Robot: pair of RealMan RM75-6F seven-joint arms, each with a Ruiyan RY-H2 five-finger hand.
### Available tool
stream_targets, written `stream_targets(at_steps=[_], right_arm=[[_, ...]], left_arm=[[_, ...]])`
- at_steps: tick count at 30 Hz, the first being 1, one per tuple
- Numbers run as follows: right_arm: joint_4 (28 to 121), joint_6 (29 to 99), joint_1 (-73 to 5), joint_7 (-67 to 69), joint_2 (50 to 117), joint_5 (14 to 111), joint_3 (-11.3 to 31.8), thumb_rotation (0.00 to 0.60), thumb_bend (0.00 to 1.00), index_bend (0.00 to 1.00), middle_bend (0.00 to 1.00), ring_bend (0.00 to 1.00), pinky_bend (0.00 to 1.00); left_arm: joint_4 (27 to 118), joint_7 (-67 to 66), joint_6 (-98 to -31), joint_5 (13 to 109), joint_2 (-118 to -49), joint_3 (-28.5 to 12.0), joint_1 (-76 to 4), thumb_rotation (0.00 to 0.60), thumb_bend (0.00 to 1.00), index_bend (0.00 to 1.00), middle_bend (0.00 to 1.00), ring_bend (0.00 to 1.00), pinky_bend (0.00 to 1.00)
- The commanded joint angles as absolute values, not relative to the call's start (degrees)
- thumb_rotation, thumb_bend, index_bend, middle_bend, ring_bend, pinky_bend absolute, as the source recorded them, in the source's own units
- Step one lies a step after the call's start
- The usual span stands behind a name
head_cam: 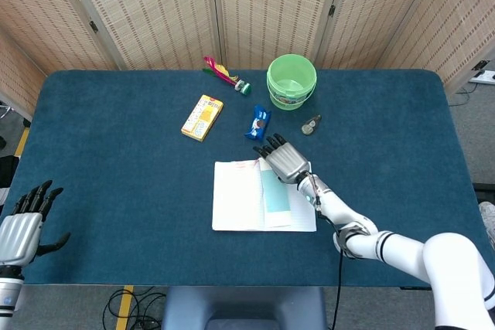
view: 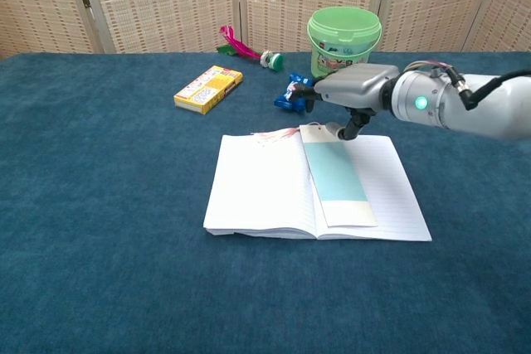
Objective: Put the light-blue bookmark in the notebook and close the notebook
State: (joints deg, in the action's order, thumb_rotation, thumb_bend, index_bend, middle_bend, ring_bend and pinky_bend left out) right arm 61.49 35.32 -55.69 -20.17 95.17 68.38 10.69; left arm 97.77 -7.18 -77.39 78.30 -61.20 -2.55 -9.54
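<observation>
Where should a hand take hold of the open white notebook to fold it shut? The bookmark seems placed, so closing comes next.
Probably the free outer edge of one page. The open white notebook lies flat, and the light-blue bookmark lies on its right page beside the spine. The right hand hovers at the far edge, so slipping fingertips under the bare right-hand edge from the right and swinging it over the spine suits.

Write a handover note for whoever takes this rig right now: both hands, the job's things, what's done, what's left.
Left hand: open, holding nothing, by the table's near left corner.
Right hand: holding nothing, above the far edge of the open white lined notebook.
Light-blue rectangular paper bookmark: lying flat on the right page beside the spine.
Done: bookmark is in the notebook.
Left: close the notebook over it.
</observation>
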Motion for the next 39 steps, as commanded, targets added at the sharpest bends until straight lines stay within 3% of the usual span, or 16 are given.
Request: stream_targets(at_steps=[1, 24, 27, 32, 35, 39], right_arm=[[59.35, 33.83, -56.55, -20.15, 96.65, 67.19, 10.17, 0.6, 0.55, 0.0, 0.19, 0.0, 0.0], [65.97, 37.81, -53.31, -22.86, 93.31, 62.31, 7.59, 0.6, 0.53, 0.0, 0.19, 0.0, 0.0], [67.06, 39.22, -53.04, -23.06, 92.74, 62.4, 7.82, 0.6, 0.45, 0.0, 0.15, 0.0, 0.0], [72.59, 44.54, -51.34, -21.66, 89.51, 66.0, 8.05, 0.6, 0.22, 0.0, 0.06, 0.0, 0.0], [76.84, 47.7, -49.84, -20.82, 86.99, 70.76, 6.27, 0.6, 0.08, 0.0, 0.04, 0.0, 0.0], [81.59, 50.35, -47.8, -20.24, 84.41, 76.98, 2.43, 0.6, 0.01, 0.0, 0.04, 0.0, 0.0]], left_arm=[[97.65, -6.69, -77.13, 78.17, -61.11, -2.48, -9.5, 0.6, 0.27, 0.14, 0.04, 0.06, 0.14], [96.64, -5.04, -76.1, 78.94, -61.77, -2.49, -10.04, 0.6, 0.27, 0.14, 0.04, 0.06, 0.14], [96.59, -4.95, -76.07, 79.09, -61.8, -2.53, -10.14, 0.6, 0.27, 0.14, 0.04, 0.06, 0.14], [96.62, -4.74, -76.18, 79.03, -61.58, -2.71, -10.16, 0.6, 0.27, 0.14, 0.04, 0.06, 0.14], [96.62, -4.81, -76.19, 78.86, -61.55, -2.76, -10.13, 0.6, 0.27, 0.14, 0.04, 0.06, 0.14], [96.84, -5.0, -76.14, 78.64, -61.5, -2.74, -10.09, 0.6, 0.27, 0.14, 0.04, 0.06, 0.14]])
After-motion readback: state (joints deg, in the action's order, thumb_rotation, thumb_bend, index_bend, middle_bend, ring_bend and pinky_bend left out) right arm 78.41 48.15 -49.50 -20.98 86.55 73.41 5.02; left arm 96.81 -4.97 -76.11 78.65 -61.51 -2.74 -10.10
